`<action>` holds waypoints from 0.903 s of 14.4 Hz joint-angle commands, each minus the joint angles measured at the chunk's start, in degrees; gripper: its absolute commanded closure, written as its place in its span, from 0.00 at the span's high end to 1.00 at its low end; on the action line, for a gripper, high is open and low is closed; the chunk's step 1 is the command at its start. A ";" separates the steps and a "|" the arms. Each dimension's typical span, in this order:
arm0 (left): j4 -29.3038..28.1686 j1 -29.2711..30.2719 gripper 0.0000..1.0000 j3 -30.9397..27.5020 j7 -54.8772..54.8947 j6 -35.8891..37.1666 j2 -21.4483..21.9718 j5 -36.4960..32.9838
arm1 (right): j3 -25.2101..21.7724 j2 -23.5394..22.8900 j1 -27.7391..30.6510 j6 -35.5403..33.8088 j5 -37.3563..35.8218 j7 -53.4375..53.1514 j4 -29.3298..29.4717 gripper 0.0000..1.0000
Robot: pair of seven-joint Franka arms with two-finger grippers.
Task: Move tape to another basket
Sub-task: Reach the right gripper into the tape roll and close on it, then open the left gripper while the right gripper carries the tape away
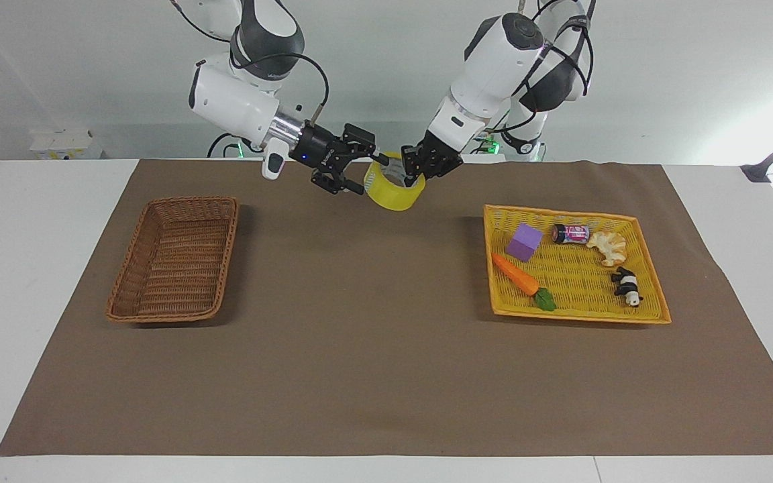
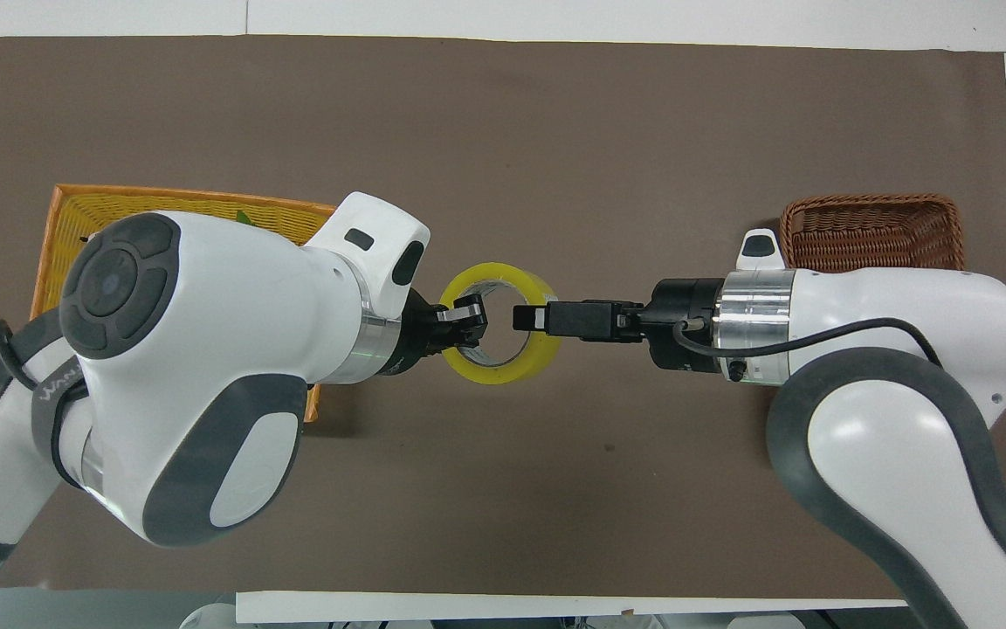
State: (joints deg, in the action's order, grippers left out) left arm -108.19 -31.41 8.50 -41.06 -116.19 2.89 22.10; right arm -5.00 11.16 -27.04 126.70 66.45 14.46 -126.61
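Two end effectors meet at round, glossy yellow tape (image 1: 393, 190).

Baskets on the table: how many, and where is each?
2. The brown wicker basket sits empty toward the right arm's end; the yellow woven tray, holding small items, sits toward the left arm's end. None seems hidden.

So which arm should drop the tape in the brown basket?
Probably the right. Its gripper has reached the tape, and the basket sits at its end of the table. The left gripper holds the tape in the air.
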 commanded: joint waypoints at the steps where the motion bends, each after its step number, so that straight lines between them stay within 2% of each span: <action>1: -0.44 -0.76 0.00 -0.50 -0.52 0.26 1.15 0.58 | 0.08 1.14 -0.03 0.74 1.49 0.83 -1.36 0.89; 6: -0.44 -0.76 0.00 -0.42 -0.60 0.35 1.15 0.49 | -0.01 1.14 -0.03 0.48 1.49 0.74 -1.36 0.80; 7: -0.44 -0.76 0.00 -0.42 -0.52 0.35 1.15 0.49 | 0.08 1.14 -0.03 0.39 1.49 0.66 -1.36 0.73; 8: -0.44 -0.76 0.00 -0.42 -0.52 0.43 1.15 0.49 | -0.01 1.14 -0.03 0.39 1.49 0.57 -1.36 0.62; 11: -0.44 -0.76 0.00 -0.42 -0.60 0.61 1.15 0.49 | 0.08 1.14 -0.03 0.39 1.49 -1.71 -1.19 0.16; 12: -0.44 -0.76 0.00 -0.42 -0.52 0.52 1.15 0.49 | 0.08 1.05 -0.03 0.30 1.49 -1.72 -1.19 0.05; 13: -0.44 -0.76 0.00 -0.42 -0.52 0.52 1.15 0.49 | 0.08 1.05 -0.03 0.30 1.49 -1.63 -1.19 0.00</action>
State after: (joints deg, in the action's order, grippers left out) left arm -108.26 -31.43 8.55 -41.06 -116.04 2.88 22.10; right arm -4.99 11.29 -27.08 126.63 66.76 13.99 -126.78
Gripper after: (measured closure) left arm 0.784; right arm 0.463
